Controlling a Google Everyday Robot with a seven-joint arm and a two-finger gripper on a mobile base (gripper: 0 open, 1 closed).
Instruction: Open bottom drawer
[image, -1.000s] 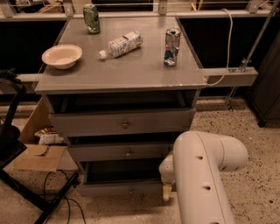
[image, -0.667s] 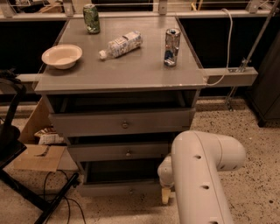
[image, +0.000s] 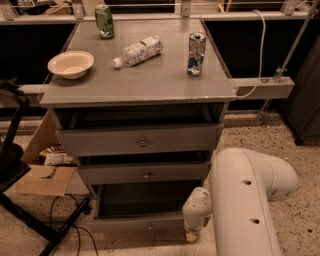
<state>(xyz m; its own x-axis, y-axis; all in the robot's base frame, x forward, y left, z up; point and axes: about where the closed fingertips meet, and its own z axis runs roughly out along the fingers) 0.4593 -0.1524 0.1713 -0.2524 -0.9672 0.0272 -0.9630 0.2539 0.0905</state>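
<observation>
The grey cabinet (image: 225, 95) has three drawers. The bottom drawer (image: 140, 222), with the slimmest front, is pulled out, and its shallow dark grey interior (image: 145, 199) shows. The mid-sized drawer (image: 145, 174) and the tallest drawer (image: 142, 141) above it each stand out a little. My white arm (image: 245, 200) comes in from the lower right. My gripper (image: 192, 234) hangs low at the right end of the bottom drawer's front, mostly hidden behind the wrist. I cannot see whether it touches the front.
On the cabinet top are a bowl (image: 70, 63), a green can (image: 104, 21), a lying plastic bottle (image: 138, 50) and a silver can (image: 196, 47). Cardboard (image: 45, 179) and a black stand with cables (image: 30, 215) lie on the floor at the left.
My wrist and gripper have moved slightly to the right. The bottom drawer stands a little further out than before.
</observation>
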